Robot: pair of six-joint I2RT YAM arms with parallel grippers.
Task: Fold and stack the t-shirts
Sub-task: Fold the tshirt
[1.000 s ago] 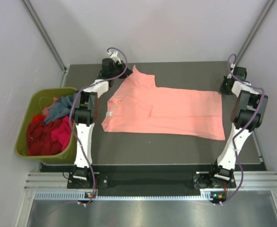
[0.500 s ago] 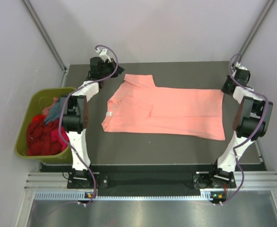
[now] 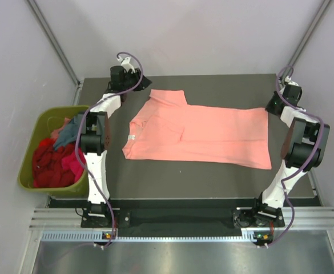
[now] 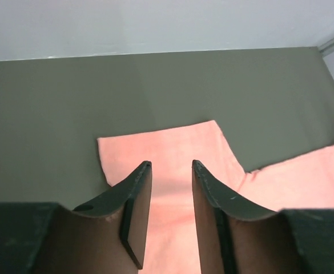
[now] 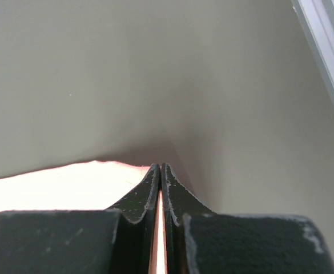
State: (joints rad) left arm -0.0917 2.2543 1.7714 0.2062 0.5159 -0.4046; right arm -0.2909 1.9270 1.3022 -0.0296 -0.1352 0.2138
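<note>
The left pincer [image 4: 171,166], half open and empty, hovers over one pink shirt [image 3: 212,134] lying flat on the worktop [image 3: 212,177]. The right pincer [image 5: 159,166] is closed at its corner, grip unclear. One bin [image 3: 25,171] holds heaped shirts [image 3: 52,162].

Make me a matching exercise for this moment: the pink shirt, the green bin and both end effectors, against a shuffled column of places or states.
Column A
1. salmon-pink t-shirt
2. olive-green bin
3. left end effector
4. right end effector

Column B
a. jaws closed, at the shirt's far right corner
b. laid out flat on the table
c. jaws apart, above the shirt
d. holds heaped red, magenta and teal cloth

Pairs: 1-b, 2-d, 3-c, 4-a
</note>
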